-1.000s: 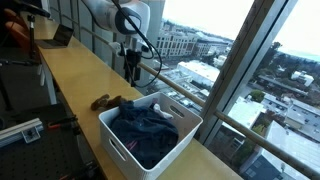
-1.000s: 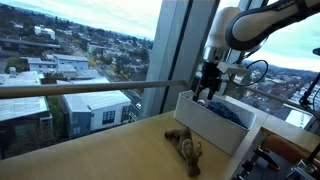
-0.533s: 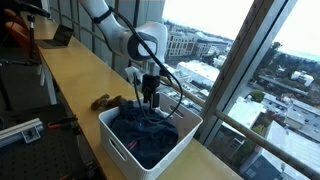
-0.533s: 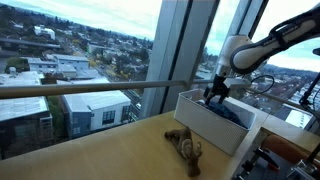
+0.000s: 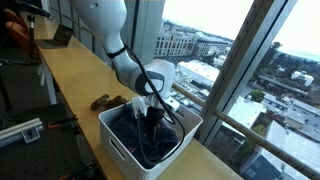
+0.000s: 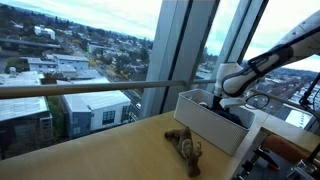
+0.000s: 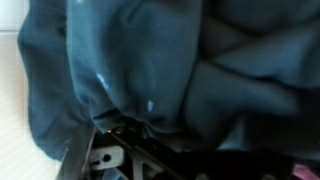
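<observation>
**Claw down in the bin, on the blue cloth**

Position. The claw [image 5: 153,120] stands low inside the white bin [image 5: 118,148], its fingertips down at the heap of dark blue cloth [image 5: 135,142]. The cloth lies directly beneath and around the fingertips. The wrist view is filled with its folds, pressed close against the fingers at the lower edge of that view. Contact appears made, though dark fingers against dark cloth leave the exact line of touch unclear.

Claw state. The jaws stand spread wide. No fold is seen pinched between them.

Change noted. A second ago the claw hung in the air above the bin's far rim, clear of the cloth. Half a second ago it was over the heap and lower. It has now dropped below the rim, with the arm bent over the bin. The spread of the jaws is unchanged, and the bin has not shifted.

Containers. One bin, with walls on all sides of the claw, holding the rumpled blue cloth and some white and pink things.

Surroundings. A small brown stuffed toy animal [image 5: 103,102] lies outside the bin on the wooden counter [image 5: 70,75], beyond the wall and well apart from the claw.
</observation>
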`<state>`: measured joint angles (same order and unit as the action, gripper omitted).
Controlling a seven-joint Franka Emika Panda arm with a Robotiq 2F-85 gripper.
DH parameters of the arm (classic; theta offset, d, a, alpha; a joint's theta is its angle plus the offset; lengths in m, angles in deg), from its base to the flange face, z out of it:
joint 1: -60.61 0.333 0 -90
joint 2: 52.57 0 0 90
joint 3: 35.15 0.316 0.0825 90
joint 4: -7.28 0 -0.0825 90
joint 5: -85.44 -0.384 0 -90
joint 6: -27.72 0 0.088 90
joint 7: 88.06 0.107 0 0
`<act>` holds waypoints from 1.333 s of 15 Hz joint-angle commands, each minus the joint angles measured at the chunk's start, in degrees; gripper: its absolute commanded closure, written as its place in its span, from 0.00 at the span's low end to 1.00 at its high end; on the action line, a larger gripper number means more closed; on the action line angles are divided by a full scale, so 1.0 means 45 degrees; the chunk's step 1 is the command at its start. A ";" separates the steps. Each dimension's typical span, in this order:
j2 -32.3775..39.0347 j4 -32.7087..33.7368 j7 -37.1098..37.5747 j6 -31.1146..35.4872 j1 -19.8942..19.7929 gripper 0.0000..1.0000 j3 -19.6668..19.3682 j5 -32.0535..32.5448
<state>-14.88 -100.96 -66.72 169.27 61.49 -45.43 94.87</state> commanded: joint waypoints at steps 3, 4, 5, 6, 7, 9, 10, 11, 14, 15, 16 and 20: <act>0.1371 0.0802 -0.0532 -0.0769 -0.0109 0.26 0.0349 -0.0772; 0.1287 0.0831 -0.0535 -0.0863 -0.0090 0.33 0.0325 -0.0801; 0.0997 0.0744 -0.0628 -0.1040 -0.0114 0.40 0.0359 -0.0898; 0.0794 0.0705 -0.0689 -0.1204 -0.0115 0.47 0.0361 -0.0963; 0.0527 0.0593 -0.0750 -0.1332 -0.0117 0.55 0.0379 -0.1025; 0.0049 0.0369 -0.0860 -0.1543 -0.0147 0.71 0.0441 -0.1188; -0.0245 0.0231 -0.0954 -0.1651 -0.0192 0.78 0.0495 -0.1302; -0.0505 0.0112 -0.1039 -0.1711 -0.0220 0.87 0.0528 -0.1440; -0.1570 -0.0342 -0.1223 -0.1983 -0.0247 1.00 0.0588 -0.1735; -0.1935 -0.0456 -0.1291 -0.2111 -0.0254 1.00 0.0621 -0.1854; -0.2356 -0.0569 -0.1293 -0.2250 -0.0227 1.00 0.0627 -0.1889; -0.4005 -0.0766 -0.1233 -0.2909 -0.0110 1.00 0.0763 -0.1903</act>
<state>-25.73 -102.19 -71.10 159.14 61.46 -43.39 87.34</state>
